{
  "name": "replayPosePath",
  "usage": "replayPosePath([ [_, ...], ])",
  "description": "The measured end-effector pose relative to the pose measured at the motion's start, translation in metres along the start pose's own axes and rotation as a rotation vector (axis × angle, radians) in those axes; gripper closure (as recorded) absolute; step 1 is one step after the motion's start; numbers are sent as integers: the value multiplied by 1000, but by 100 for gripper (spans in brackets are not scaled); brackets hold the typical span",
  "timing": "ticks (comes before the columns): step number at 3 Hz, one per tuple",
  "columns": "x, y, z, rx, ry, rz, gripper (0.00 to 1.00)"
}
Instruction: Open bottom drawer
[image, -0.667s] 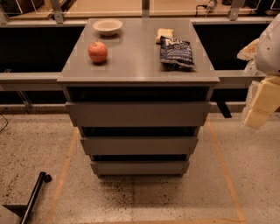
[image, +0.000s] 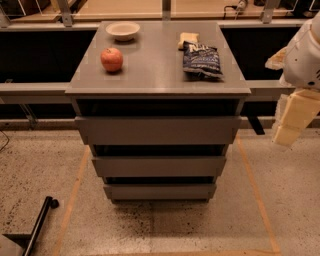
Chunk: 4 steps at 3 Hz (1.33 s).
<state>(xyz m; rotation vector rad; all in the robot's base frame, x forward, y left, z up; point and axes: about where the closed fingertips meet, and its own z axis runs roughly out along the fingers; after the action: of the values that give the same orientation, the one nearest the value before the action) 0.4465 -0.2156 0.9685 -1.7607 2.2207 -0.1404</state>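
Observation:
A grey cabinet with three handle-less drawers stands in the middle of the camera view. The bottom drawer is the narrowest, lowest grey front, just above the floor, and its front sits set back under the middle drawer. The top drawer is the widest. My gripper, cream-coloured under a white arm, hangs at the right edge of the view. It is to the right of the cabinet, level with the top drawer, and touches nothing.
On the cabinet top lie a red apple, a white bowl, a dark chip bag and a pale snack. A black bar lies on the floor at lower left. Orange tape lines mark the speckled floor.

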Motion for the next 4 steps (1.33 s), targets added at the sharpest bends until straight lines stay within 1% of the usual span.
replayPosePath([
  [1, -1, -8, 35, -17, -10, -16, 0],
  [2, -4, -8, 89, -30, -43, -15, 0],
  [3, -8, -8, 131, -5, -104, 67, 0],
  [4, -13, -16, 133, 31, -123, 71, 0],
])
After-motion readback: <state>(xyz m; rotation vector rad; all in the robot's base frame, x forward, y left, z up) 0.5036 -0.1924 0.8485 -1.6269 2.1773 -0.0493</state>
